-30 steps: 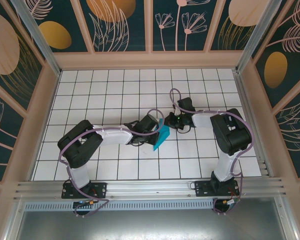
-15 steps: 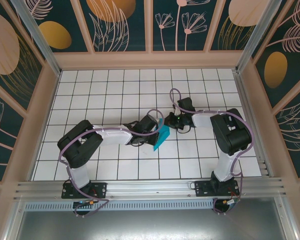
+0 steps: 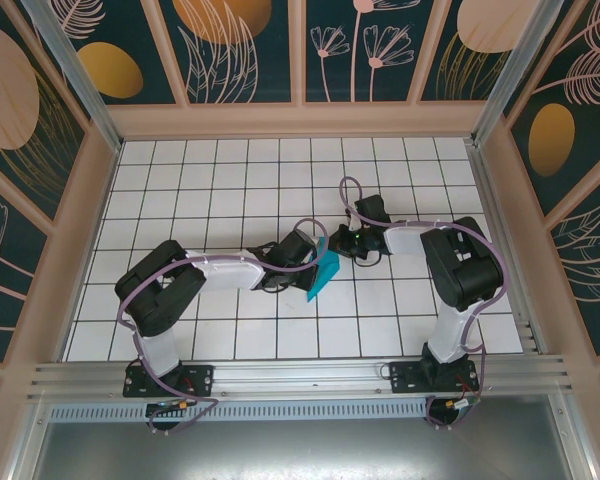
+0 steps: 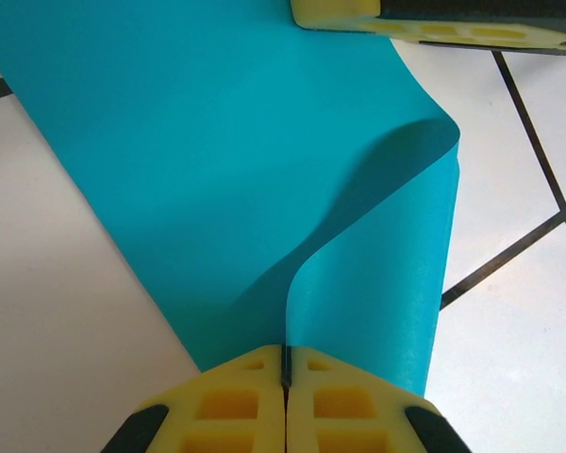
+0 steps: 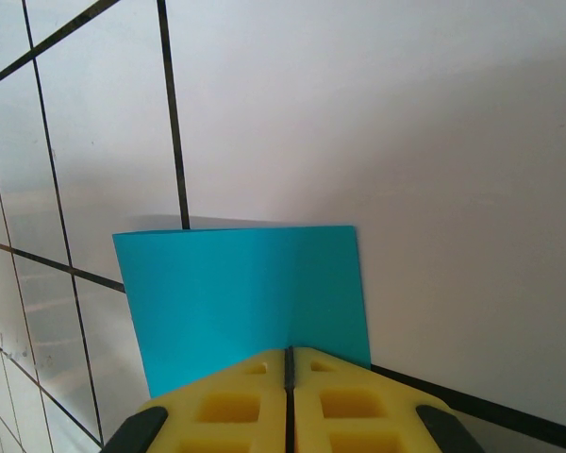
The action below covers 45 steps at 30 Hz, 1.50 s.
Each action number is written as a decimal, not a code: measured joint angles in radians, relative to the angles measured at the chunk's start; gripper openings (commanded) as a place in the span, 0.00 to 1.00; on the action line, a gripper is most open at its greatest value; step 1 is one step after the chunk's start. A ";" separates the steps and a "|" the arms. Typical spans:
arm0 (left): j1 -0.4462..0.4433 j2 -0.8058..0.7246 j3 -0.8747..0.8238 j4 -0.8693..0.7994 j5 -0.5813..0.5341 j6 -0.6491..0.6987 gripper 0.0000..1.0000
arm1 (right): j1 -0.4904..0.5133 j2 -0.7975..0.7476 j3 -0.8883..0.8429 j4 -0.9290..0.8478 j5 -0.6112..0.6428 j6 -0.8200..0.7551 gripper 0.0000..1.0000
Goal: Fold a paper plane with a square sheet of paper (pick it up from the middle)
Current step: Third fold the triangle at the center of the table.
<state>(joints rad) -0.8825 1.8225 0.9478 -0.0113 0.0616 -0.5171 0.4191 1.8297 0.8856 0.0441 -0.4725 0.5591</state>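
Note:
The teal-blue sheet of paper point(image 3: 325, 271) lies partly folded on the tiled floor between the two arms. My left gripper point(image 3: 314, 258) is shut on it: in the left wrist view a curled flap of the paper point(image 4: 377, 274) rises off the flat part and runs into the closed yellow fingertips point(image 4: 241, 401). My right gripper point(image 3: 339, 243) is shut, its tips point(image 5: 288, 363) over the near edge of a flat rectangle of paper point(image 5: 236, 288) with a faint centre crease. One right finger point(image 4: 434, 19) lies across the paper's side edge. I cannot tell whether it pinches any paper.
White tiled floor point(image 3: 230, 180) with black grid lines stretches all round the paper. Raised dark walls with beige frames point(image 3: 300, 120) close in the work area at the back and sides. An aluminium rail point(image 3: 300, 378) carries both arm bases at the near edge.

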 measured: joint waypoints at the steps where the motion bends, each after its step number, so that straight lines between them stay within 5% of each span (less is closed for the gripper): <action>1: 0.000 0.000 0.000 0.000 0.000 0.000 0.06 | 0.000 0.000 0.000 0.000 0.000 0.000 0.10; 15: 0.000 0.002 -0.008 0.016 0.007 0.000 0.05 | 0.001 -0.026 -0.003 -0.001 -0.007 0.019 0.19; 22: 0.000 0.006 -0.007 0.021 0.008 0.000 0.05 | -0.028 -0.242 -0.032 0.001 0.027 0.040 0.19; 29: 0.000 0.030 0.014 0.042 0.013 -0.001 0.04 | -0.032 -0.436 -0.239 0.090 0.002 0.129 0.11; 33: 0.000 0.034 0.016 0.046 0.016 -0.001 0.04 | 0.039 -0.505 -0.394 0.123 -0.008 0.207 0.00; 38: 0.000 0.046 0.028 0.057 0.020 -0.001 0.04 | 0.130 -0.584 -0.514 0.212 -0.022 0.301 0.00; 45: 0.000 0.066 0.051 0.060 0.024 -0.005 0.04 | 0.259 -0.483 -0.522 0.343 -0.022 0.381 0.00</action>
<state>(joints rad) -0.8825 1.8881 0.9989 0.0486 0.0860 -0.5220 0.6785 1.3472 0.3637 0.3874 -0.4946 0.9398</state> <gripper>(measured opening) 0.047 0.068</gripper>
